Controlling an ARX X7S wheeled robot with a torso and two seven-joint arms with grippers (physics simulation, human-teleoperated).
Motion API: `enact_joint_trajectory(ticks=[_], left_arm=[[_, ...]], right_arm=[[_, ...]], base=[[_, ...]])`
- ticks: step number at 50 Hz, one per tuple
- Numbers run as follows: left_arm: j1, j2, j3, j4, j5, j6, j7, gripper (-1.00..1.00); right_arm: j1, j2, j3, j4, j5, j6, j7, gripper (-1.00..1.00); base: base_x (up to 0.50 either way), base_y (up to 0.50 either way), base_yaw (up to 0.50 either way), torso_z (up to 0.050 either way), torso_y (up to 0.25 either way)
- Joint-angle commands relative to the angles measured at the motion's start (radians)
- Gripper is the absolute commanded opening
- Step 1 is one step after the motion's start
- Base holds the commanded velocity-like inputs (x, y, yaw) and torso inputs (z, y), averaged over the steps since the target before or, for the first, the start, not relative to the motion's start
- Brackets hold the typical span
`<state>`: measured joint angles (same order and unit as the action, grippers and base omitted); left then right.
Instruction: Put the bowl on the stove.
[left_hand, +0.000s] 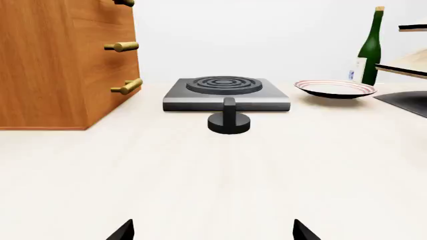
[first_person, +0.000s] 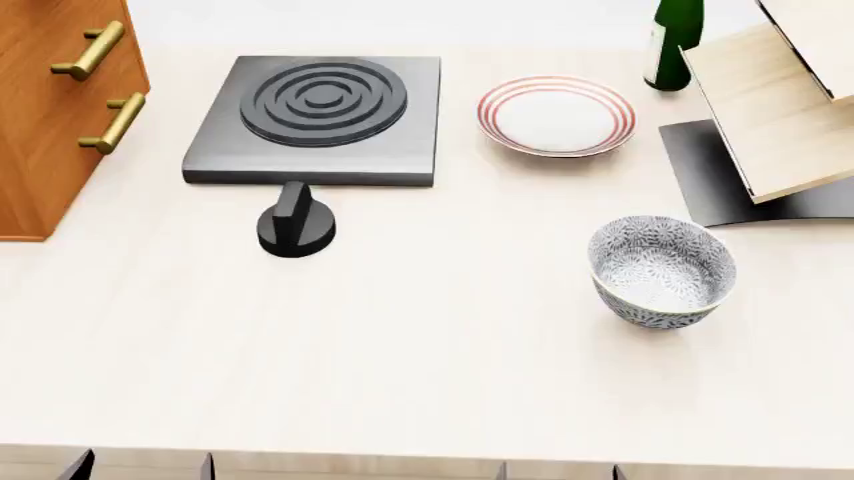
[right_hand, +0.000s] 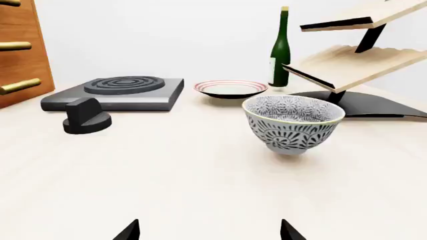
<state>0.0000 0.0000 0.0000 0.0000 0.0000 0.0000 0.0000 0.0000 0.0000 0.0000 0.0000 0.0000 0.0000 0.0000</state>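
Note:
The speckled grey-blue bowl (first_person: 661, 270) (right_hand: 293, 122) stands upright and empty on the pale table, to the right. The dark-grey stove (first_person: 320, 105) (left_hand: 225, 92) (right_hand: 117, 90) with its ring burner lies at the back left, nothing on it. My left gripper (left_hand: 213, 232) (first_person: 144, 468) is open at the table's near edge, in line with the stove and well short of it. Over the near edge, my right gripper (right_hand: 210, 231) (first_person: 561, 472) is also open, with the bowl ahead and slightly right. Neither holds anything.
A round black knob (first_person: 296, 222) sits just in front of the stove. A white plate with red rings (first_person: 557, 115) lies right of the stove, a green bottle (first_person: 674, 40) behind it. A wooden cabinet (first_person: 54, 110) stands at the left and a wooden rack (first_person: 774, 110) at the right.

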Motion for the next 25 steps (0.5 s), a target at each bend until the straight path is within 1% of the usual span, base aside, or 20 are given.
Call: enact_joint_trajectory(ticks=[1, 9, 15, 18, 19, 20, 25], left_arm=[[0.001, -0.016, 0.016, 0.005, -0.018, 0.004, -0.017, 1.00], [0.008, -0.041, 0.043, 0.013, -0.059, 0.032, -0.035, 1.00], [0.009, -0.055, 0.061, 0.014, -0.069, 0.017, -0.045, 1.00], [0.009, -0.055, 0.061, 0.014, -0.069, 0.017, -0.045, 1.00], [0.007, -0.031, 0.035, 0.008, -0.034, 0.004, -0.019, 1.00], [0.008, -0.034, 0.038, 0.014, -0.039, -0.001, -0.022, 1.00], [0.008, -0.045, 0.051, 0.017, -0.049, -0.001, -0.038, 1.00]], right_arm=[[0.006, 0.013, -0.009, -0.009, 0.016, 0.033, 0.039, 1.00], [0.008, 0.041, -0.045, -0.001, 0.039, 0.040, 0.066, 1.00], [0.008, 0.055, -0.066, 0.002, 0.041, 0.036, 0.076, 1.00], [0.008, 0.055, -0.066, 0.002, 0.041, 0.036, 0.076, 1.00], [0.009, 0.034, -0.043, 0.043, 0.021, 0.031, 0.050, 1.00], [0.007, 0.036, -0.045, 0.001, 0.025, 0.038, 0.052, 1.00], [0.011, 0.048, -0.054, -0.013, 0.037, 0.048, 0.067, 1.00]], base=[[0.00, 0.00, 0.00, 0.000, 0.000], [0.00, 0.00, 0.00, 0.000, 0.000], [0.00, 0.00, 0.00, 0.000, 0.000], [0.00, 0.00, 0.00, 0.000, 0.000], [0.00, 0.00, 0.00, 0.000, 0.000], [0.00, 0.00, 0.00, 0.000, 0.000], [0.00, 0.00, 0.00, 0.000, 0.000]])
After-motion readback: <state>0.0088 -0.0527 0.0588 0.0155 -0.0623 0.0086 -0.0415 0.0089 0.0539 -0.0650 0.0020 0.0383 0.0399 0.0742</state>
